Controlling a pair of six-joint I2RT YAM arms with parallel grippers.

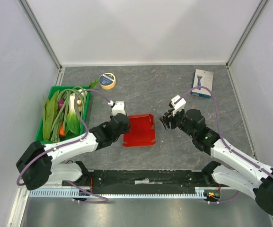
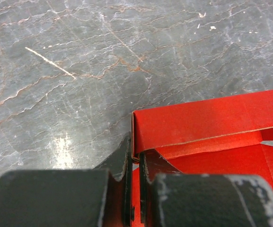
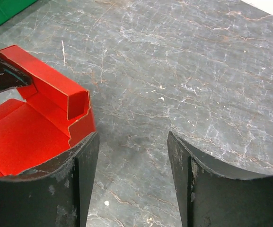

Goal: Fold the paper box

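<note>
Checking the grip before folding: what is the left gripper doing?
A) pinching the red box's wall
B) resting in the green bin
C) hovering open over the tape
A: the left gripper is shut on a raised wall corner of the paper box.

I see a grey, marble-veined table (image 1: 174,94), scratched in places. Near the middle the red paper box (image 1: 140,130) rests on it with its base flat and its far side folded up. At the left edge sits a green tray (image 1: 55,89) filled with leafy vegetables. A roll of tape (image 1: 108,81) lies flat just beyond the tray's far right corner. A white-and-blue carton (image 1: 203,82) lies in the far right corner, well apart from the rest.
</note>
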